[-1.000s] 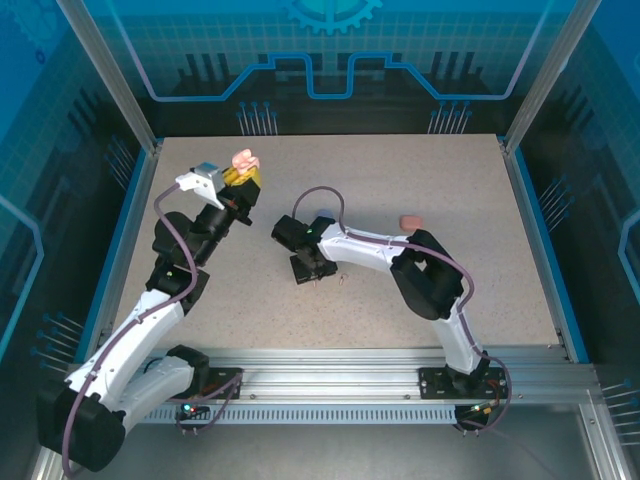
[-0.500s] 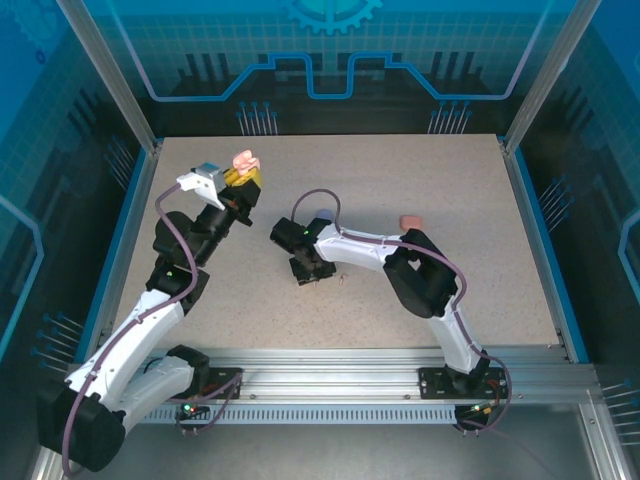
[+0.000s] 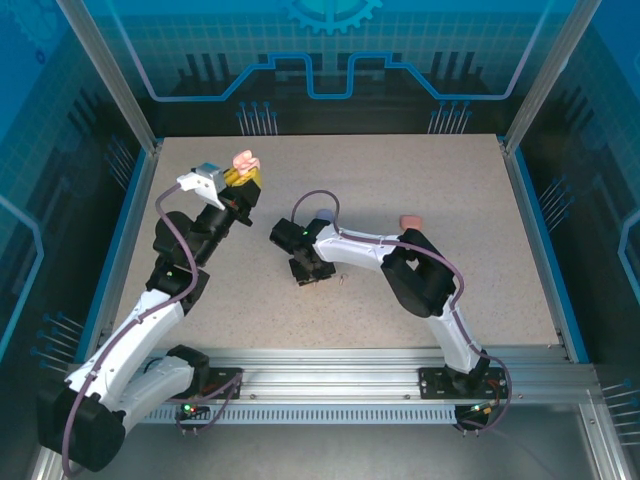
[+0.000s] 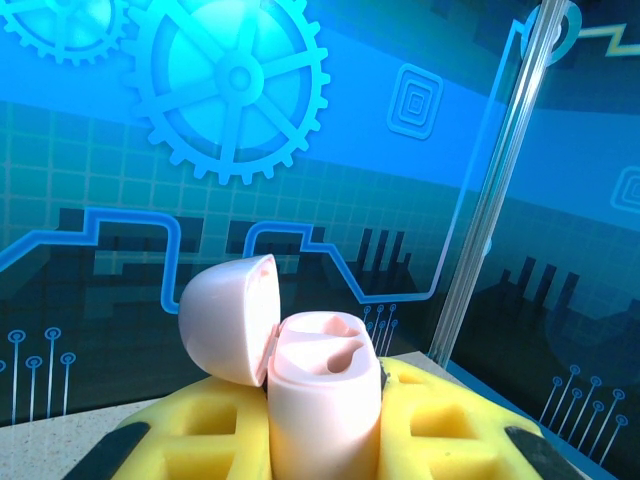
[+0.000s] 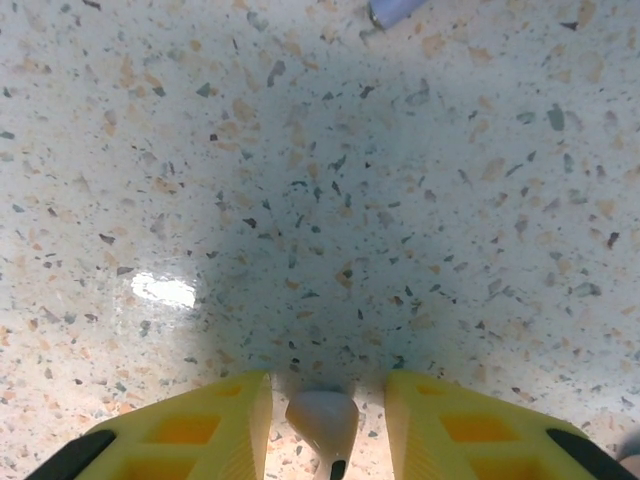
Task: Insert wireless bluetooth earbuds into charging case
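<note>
My left gripper (image 3: 242, 175) is raised at the back left, shut on a pale pink charging case (image 3: 243, 160). In the left wrist view the case (image 4: 322, 400) stands upright between the yellow pads (image 4: 455, 430), its lid (image 4: 228, 318) swung open to the left and both wells bare. My right gripper (image 3: 310, 278) is down at the table's middle. Its jaws (image 5: 327, 390) stand open with a gap on each side of a small pale earbud (image 5: 320, 418) lying on the table between them. Another tiny earbud (image 3: 341, 279) lies just right of that gripper.
A closed pink case (image 3: 410, 221) lies on the speckled table (image 3: 450, 280) right of centre. A purple case (image 3: 322, 212) sits behind the right arm's cable, its edge at the top of the right wrist view (image 5: 395, 10). Blue walls and metal posts ring the table.
The right gripper's jaws have narrowed around the earbud and its arm has shifted slightly left. The left arm and the case have not moved.
</note>
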Motion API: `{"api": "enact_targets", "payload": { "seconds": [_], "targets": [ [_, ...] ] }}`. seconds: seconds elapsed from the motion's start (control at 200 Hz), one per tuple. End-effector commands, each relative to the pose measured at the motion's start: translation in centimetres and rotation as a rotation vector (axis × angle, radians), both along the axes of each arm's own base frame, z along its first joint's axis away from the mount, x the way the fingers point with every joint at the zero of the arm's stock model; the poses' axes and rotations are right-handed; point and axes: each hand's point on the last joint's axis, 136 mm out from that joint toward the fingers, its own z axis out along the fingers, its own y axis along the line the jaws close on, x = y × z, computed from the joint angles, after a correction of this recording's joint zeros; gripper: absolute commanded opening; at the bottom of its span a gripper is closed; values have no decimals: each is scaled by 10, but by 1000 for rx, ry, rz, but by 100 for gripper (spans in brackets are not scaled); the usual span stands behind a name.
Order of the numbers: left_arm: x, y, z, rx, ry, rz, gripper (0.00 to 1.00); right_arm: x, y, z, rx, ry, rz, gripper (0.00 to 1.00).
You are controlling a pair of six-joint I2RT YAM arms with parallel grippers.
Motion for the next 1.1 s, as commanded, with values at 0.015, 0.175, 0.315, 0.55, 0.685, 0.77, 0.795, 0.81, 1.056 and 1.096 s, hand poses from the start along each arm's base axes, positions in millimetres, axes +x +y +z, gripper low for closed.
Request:
{"api": "enact_targets", "payload": {
  "seconds": [0.015,0.175,0.315,0.55,0.685,0.77,0.795,0.81,1.056,1.096],
  "targets": [
    [-6,2,16,10,-52,8,0,0,0,-9,-7,28,-41,35],
    [-6,1,17,13,-55,5,0,1,-1,-11,2,33,-66,33],
    [-6,1,16,16,-53,2,0,2,-3,-13,1,38,-71,32],
    [-6,0,15,20,-50,-2,0,0,-8,-16,1,43,-80,29],
    [-5,-1,15,18,-47,-7,0,-1,-8,-14,10,41,-79,26],
    [-5,-2,15,17,-46,-10,0,-1,-8,-12,18,36,-80,24],
    [-5,-2,14,17,-46,-10,0,-1,-8,-11,20,34,-80,23],
    [-5,-2,14,18,-45,-12,0,0,-7,-10,23,33,-80,22],
    [-7,-3,19,6,-54,-25,0,4,-8,8,50,-18,-76,18],
    [-7,-4,19,6,-52,-29,0,5,-8,13,55,-30,-75,18]
  ]
}}
